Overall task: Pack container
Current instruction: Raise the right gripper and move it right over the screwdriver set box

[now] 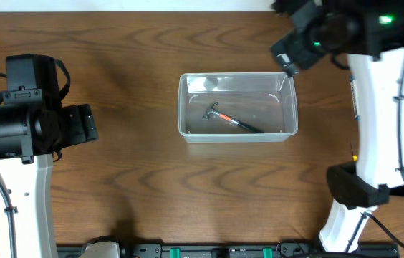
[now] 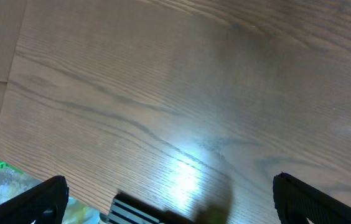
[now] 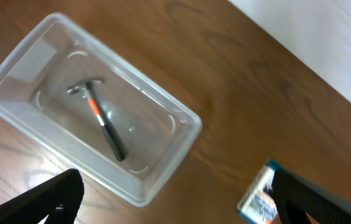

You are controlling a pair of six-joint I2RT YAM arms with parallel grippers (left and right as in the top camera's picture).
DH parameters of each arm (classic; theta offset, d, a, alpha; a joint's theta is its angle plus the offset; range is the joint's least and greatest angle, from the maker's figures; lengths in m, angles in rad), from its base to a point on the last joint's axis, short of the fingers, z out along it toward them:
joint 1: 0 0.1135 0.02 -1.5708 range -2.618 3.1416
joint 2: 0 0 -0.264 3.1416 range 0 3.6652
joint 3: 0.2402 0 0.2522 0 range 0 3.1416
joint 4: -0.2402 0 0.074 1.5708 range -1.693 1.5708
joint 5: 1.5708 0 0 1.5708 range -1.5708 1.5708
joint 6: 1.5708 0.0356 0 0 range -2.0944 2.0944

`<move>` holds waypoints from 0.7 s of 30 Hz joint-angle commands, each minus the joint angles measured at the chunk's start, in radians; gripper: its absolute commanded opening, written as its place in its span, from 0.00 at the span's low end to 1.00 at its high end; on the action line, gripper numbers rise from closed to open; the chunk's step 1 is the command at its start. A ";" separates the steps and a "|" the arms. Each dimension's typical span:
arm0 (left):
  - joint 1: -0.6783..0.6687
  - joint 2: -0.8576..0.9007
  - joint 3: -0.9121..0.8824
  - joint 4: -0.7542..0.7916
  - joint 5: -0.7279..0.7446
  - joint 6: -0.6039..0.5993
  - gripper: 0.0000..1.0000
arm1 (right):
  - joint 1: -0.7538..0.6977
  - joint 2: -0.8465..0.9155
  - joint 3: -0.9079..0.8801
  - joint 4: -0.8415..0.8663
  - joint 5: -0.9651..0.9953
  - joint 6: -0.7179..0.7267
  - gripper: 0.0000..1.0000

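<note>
Clear tub (image 1: 183, 107) at the middle of the worktop (image 1: 137, 179), a hammer (image 1: 232, 120) inside.
The hammer lies slantwise on the tub's floor. The right hand (image 3: 172, 180) hovers above the tub's far right corner, fingers spread, grasping nothing; a small blue-and-white box (image 3: 259, 196) lies nearby. The left hand (image 2: 169, 180), also spread and empty, hangs well apart from the tub.

The 2 arms sit well apart, left pincer (image 1: 87, 123) and right pincer (image 1: 288, 64) both spread wide, holding nothing.
</note>
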 commanded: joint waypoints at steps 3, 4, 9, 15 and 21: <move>0.005 0.001 0.005 -0.002 -0.008 -0.010 0.98 | -0.111 -0.163 -0.154 -0.005 -0.004 0.090 0.99; 0.005 0.001 0.005 -0.002 -0.008 -0.009 0.98 | -0.138 -0.192 -0.212 -0.004 -0.005 0.090 0.99; 0.005 0.001 0.005 -0.002 -0.008 -0.010 0.98 | -0.285 -0.262 -0.468 -0.004 -0.005 0.061 0.99; 0.005 0.001 0.005 -0.002 -0.008 -0.010 0.98 | -0.432 -0.230 -0.603 0.042 -0.005 0.037 0.99; 0.005 0.001 0.005 -0.002 -0.008 -0.010 0.98 | -0.485 -0.199 -0.610 0.055 -0.007 -0.002 0.99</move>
